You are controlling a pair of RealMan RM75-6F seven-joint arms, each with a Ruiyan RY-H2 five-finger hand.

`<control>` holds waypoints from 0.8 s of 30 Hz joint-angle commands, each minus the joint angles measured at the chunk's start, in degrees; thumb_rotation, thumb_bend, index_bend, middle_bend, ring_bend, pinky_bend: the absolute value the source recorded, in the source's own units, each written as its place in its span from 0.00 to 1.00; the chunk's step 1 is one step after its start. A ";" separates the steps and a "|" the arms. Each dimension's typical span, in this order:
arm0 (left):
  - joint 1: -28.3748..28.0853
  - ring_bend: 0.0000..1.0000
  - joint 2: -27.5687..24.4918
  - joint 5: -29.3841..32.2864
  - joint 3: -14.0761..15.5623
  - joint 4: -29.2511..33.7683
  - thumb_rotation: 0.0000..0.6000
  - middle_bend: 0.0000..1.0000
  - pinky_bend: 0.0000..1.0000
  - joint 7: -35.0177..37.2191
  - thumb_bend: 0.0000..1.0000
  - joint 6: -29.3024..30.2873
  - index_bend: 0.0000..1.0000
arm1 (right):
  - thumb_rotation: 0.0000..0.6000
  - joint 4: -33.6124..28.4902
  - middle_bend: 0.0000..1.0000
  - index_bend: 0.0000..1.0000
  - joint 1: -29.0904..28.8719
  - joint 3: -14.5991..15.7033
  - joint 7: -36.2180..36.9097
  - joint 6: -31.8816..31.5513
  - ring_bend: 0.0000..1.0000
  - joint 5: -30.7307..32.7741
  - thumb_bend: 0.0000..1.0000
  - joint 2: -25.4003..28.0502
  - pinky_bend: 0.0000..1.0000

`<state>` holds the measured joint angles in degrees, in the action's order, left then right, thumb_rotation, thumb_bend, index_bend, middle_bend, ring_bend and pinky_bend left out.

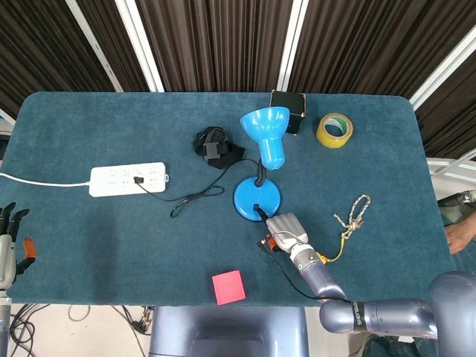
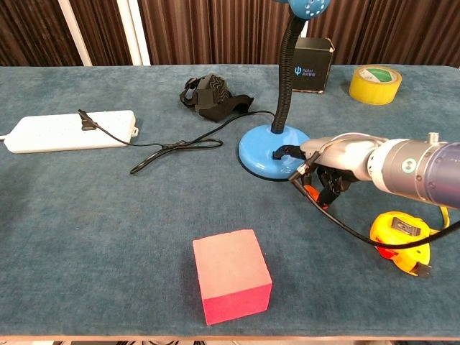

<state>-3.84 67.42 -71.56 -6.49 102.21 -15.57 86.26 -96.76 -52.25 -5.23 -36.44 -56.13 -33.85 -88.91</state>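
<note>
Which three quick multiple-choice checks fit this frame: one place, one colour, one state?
1. Where is the right hand?
A. at the blue desk lamp's round base
B. on the white power strip
C. over the yellow tape roll

2. What colour is the foam cube at the near edge?
A. green
B. pinkish-red
C. white

3. Is a cable plugged into the power strip?
A. yes
B. no

Answers: 1 A, its fingers lie at the base rim; 2 B, plainly pinkish-red; 3 A, a black plug sits in it.

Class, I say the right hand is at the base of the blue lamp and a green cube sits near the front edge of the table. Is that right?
One thing is wrong: the cube is red, not green, as the chest view shows. The right hand is indeed at the blue lamp base.
</note>
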 commanded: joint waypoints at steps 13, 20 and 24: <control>0.06 0.00 0.14 0.34 -0.01 0.27 1.00 0.03 0.00 -0.51 0.64 0.15 0.16 | 1.00 -6.69 0.31 0.02 6.38 -0.45 7.26 -6.19 0.48 -6.81 0.65 8.52 1.00; 0.09 0.00 0.17 0.30 0.01 0.26 1.00 0.03 0.00 -0.57 0.64 0.25 0.16 | 1.00 -11.81 0.22 0.00 12.39 3.97 11.25 -8.86 0.34 -14.75 0.55 18.13 1.00; 0.07 0.00 0.25 0.29 0.01 0.30 1.00 0.03 0.00 -0.74 0.64 0.28 0.16 | 1.00 -13.98 0.16 0.00 17.20 7.31 14.71 -12.19 0.23 -21.43 0.49 24.08 1.00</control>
<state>-3.77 67.66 -71.26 -6.48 102.51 -16.29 86.53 -108.79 -38.56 -0.60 -24.44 -65.70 -51.01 -68.50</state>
